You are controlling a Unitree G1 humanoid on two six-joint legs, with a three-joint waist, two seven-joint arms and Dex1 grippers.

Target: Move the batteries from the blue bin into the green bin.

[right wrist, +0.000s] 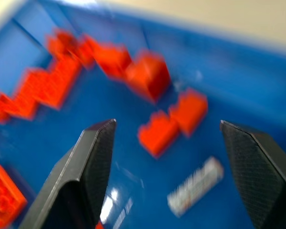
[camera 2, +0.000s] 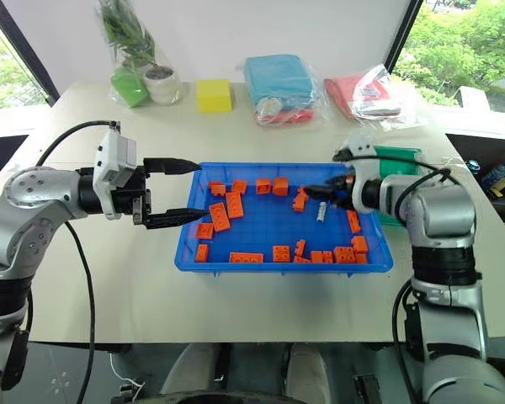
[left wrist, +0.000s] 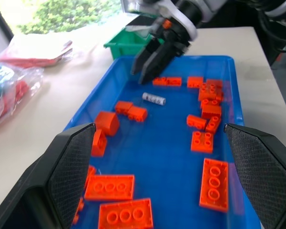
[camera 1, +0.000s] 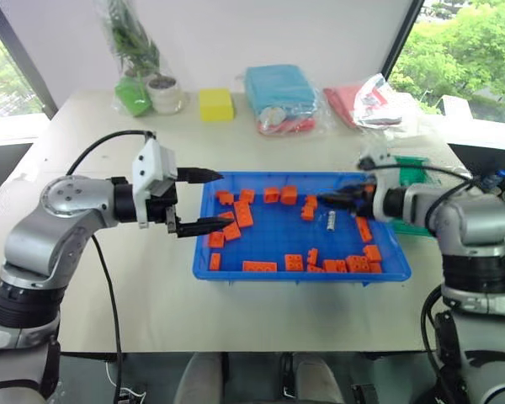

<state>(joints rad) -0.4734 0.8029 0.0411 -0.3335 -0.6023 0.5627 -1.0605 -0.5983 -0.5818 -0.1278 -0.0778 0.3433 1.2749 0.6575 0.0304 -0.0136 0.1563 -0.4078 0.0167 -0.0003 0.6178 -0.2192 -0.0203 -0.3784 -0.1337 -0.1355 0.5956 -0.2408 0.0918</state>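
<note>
Spanning pale table [camera 1: 109, 295], windows [camera 1: 463, 50] behind

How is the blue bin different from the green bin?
The blue bin is a big, shallow tray; the green bin looks much smaller. The blue bin sits in the middle of the table, while the green bin stands just past its right end, partly hidden behind the right arm. The blue bin holds orange bricks and one battery; what is in the green bin cannot be seen. Both rest on the table.
</note>
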